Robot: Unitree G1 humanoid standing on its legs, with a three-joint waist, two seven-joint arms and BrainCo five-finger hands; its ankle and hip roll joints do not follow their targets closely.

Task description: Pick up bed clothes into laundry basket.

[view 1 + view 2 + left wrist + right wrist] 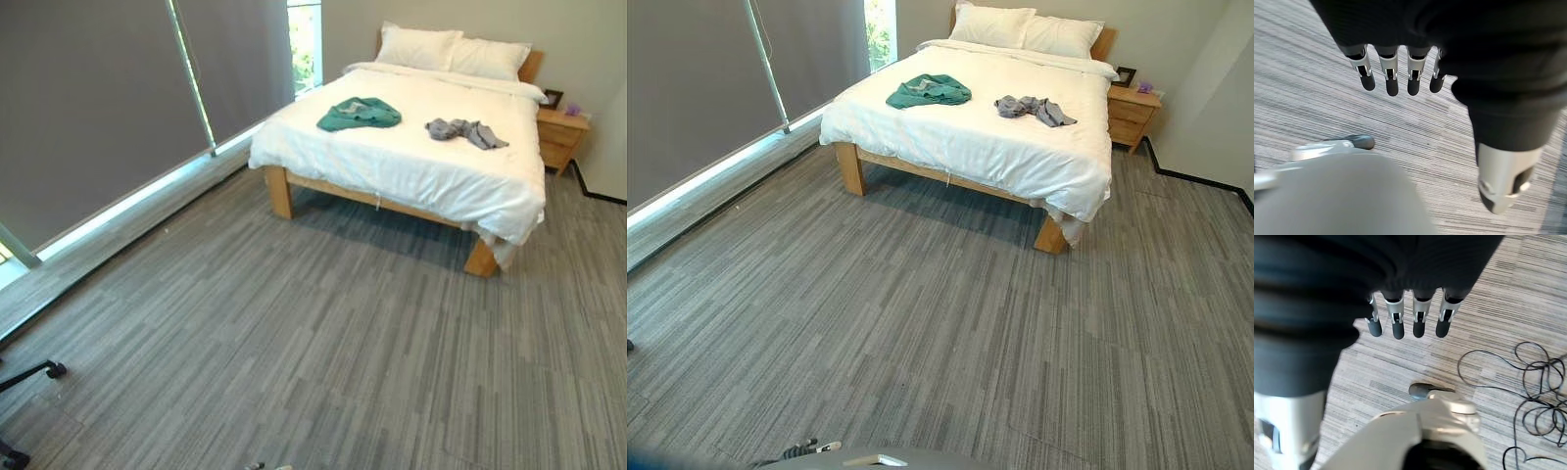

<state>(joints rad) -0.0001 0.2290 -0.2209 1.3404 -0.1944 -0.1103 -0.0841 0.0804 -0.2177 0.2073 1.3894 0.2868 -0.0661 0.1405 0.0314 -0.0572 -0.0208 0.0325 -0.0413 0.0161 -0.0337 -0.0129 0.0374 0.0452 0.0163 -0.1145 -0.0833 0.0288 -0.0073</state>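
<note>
A green garment [360, 114] lies crumpled on the white bed [411, 162], toward its left side. To its right, about as far from the pillows, lies a grey garment [466, 131]. Both clothes are far ahead of me across the floor. My left hand [1396, 73] hangs over the carpet with its fingers straight and nothing in it. My right hand [1408, 316] also hangs above the carpet, fingers straight and empty.
The bed has a wooden frame and two white pillows [453, 51] at the head. A wooden nightstand [560, 137] stands to its right. Grey roller blinds [108, 98] cover the window wall on the left. Grey striped carpet [323, 343] stretches between me and the bed.
</note>
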